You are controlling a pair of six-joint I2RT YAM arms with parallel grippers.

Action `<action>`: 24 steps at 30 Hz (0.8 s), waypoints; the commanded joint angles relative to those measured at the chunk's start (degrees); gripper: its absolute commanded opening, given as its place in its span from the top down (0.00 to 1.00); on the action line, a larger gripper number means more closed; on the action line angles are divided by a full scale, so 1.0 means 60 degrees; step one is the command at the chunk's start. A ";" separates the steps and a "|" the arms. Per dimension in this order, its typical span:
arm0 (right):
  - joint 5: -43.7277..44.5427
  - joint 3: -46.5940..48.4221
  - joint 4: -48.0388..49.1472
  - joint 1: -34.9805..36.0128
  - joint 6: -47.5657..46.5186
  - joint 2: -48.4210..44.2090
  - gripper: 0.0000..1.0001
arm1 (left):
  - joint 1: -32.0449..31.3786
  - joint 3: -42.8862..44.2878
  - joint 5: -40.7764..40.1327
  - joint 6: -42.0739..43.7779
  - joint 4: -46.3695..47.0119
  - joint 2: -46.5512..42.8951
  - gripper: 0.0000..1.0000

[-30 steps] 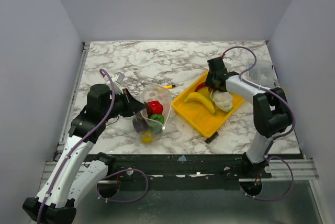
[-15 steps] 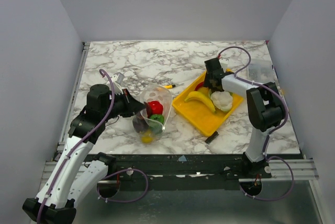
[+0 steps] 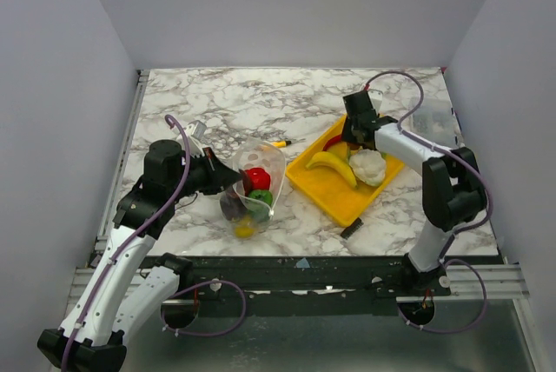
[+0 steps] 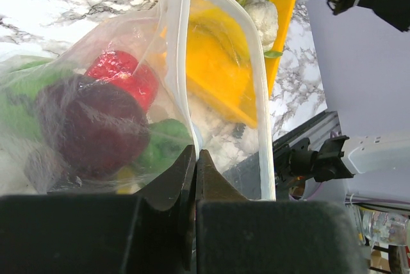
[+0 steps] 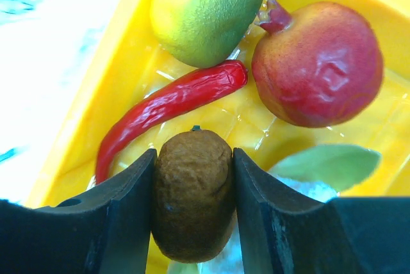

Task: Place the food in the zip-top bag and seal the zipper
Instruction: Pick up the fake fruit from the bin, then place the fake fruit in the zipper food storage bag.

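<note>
right gripper (image 5: 193, 159): both fingers (image 5: 125, 216) press against the sides of a brown fruit (image 5: 192, 203), which is clamped between them above the yellow tray (image 5: 83, 114). just beyond the fruit, a red chilli (image 5: 168, 104), a yellow-green fruit (image 5: 208, 5) and a red pomegranate-like fruit (image 5: 317, 63) lie in the tray; a green leaf (image 5: 327, 165) shows at lower right. in the top view a banana (image 3: 332, 166) and a white cauliflower (image 3: 368, 166) lie in the same tray.

left gripper (image 4: 195, 165): fingers flat together, pinching the film of the zip-top bag (image 4: 77, 50) at its edge. the bag rests on the marble table (image 3: 261, 102), just left of the tray. the two sides of its mouth stand apart, so the zipper (image 4: 261, 95), a pale strip along the mouth, is unjoined. inside the bag: a red pepper (image 4: 125, 75), a dark purple piece (image 4: 90, 127), a green pepper (image 4: 163, 143). a yellow stick (image 3: 280, 142) lies just behind the bag.
</note>
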 commanded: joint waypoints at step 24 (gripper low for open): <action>-0.6393 -0.1649 0.2185 0.3007 0.0864 -0.6791 0.75 | 0.0047 0.0071 0.0173 -0.0155 0.0110 0.0121 1.00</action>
